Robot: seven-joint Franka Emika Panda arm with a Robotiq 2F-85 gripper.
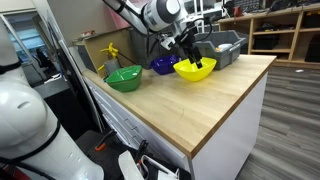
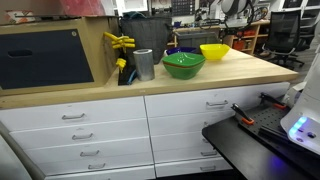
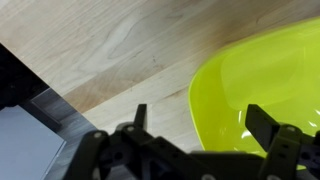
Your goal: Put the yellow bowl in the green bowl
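The yellow bowl stands on the wooden counter, apart from the green bowl further along. Both also show in an exterior view, the yellow bowl behind the green bowl. My gripper is low over the yellow bowl's near rim. In the wrist view the gripper is open and straddles the rim of the yellow bowl, with one finger outside over the wood and the other over the inside. Whether a finger touches the bowl I cannot tell.
A smaller blue-purple bowl sits between the two bowls, towards the back. A grey bin stands behind the yellow bowl. A metal cup and yellow clamps are beside the green bowl. The counter edge is near.
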